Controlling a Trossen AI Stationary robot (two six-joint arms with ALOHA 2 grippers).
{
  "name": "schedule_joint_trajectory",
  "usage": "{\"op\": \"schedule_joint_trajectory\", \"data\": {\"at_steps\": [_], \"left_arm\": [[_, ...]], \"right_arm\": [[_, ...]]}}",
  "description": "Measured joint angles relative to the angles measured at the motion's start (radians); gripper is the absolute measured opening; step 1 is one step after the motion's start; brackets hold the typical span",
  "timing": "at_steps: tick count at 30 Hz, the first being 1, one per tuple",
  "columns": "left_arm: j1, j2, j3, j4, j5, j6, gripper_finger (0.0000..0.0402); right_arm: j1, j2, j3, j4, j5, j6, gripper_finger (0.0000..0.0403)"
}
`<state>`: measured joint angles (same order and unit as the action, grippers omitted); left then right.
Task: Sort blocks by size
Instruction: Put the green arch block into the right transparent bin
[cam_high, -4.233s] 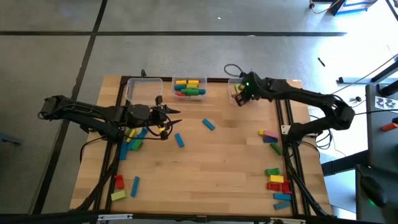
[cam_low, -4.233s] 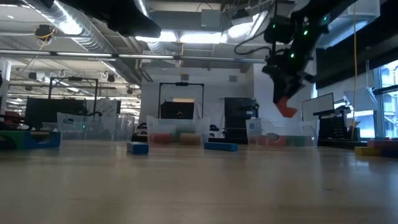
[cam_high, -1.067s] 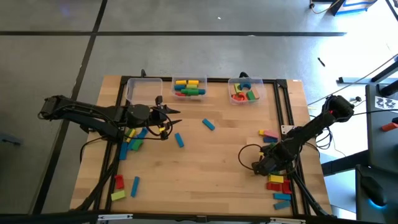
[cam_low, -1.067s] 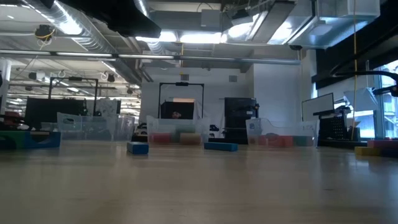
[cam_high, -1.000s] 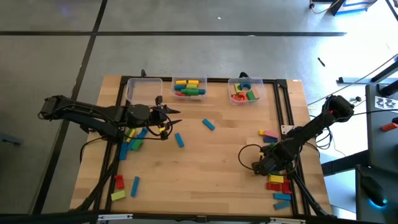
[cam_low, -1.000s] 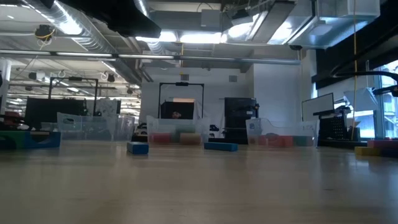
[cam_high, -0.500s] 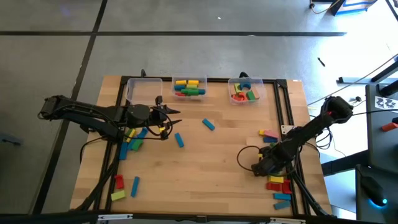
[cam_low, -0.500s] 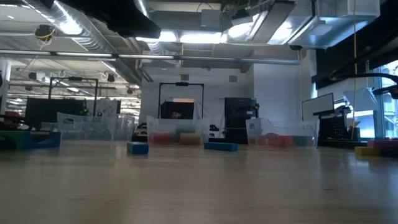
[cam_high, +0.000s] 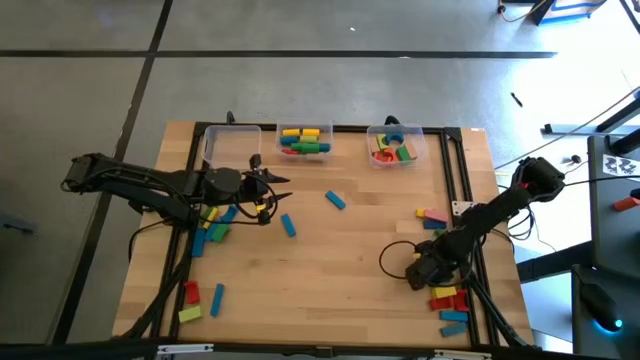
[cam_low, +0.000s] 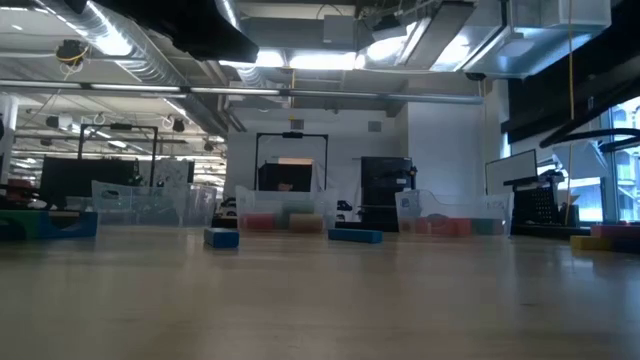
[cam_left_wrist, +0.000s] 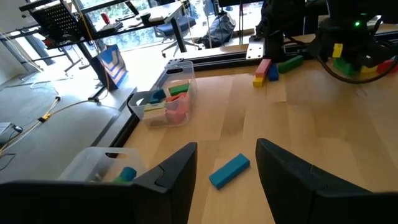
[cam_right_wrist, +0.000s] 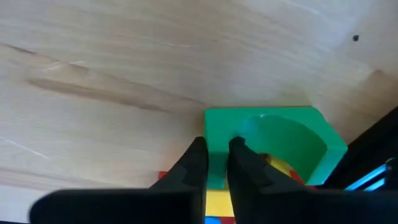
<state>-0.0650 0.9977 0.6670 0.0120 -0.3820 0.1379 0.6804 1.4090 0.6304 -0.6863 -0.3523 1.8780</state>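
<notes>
Wooden table (cam_high: 330, 260) under ceiling lights holds scattered blocks (cam_high: 288, 226) and clear bins (cam_high: 305, 140).

My two arms are dark, nearly black, built from slim jointed links. My left arm (cam_high: 140, 185) carries thin black cables around its wrist, with a small touch of yellow among them. A black cable hangs in a loop (cam_high: 392, 262) beside my right arm (cam_high: 490, 215). A small green light (cam_left_wrist: 357, 25) glows on my right arm's wrist housing. My left fingers (cam_left_wrist: 174, 177) are flat, matte black and angular, narrowing to the tips; my right fingers (cam_right_wrist: 245, 163) are the same matte black, tapering to narrow tips.
</notes>
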Motion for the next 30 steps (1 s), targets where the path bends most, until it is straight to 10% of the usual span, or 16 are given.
{"op": "schedule_joint_trajectory", "data": {"at_steps": [30], "left_arm": [[0.000,0.000,0.000,0.000,0.000,0.000,0.0159]], "right_arm": [[-0.253,-0.025,0.192,-0.070,0.477,-0.745,0.0043]]}}
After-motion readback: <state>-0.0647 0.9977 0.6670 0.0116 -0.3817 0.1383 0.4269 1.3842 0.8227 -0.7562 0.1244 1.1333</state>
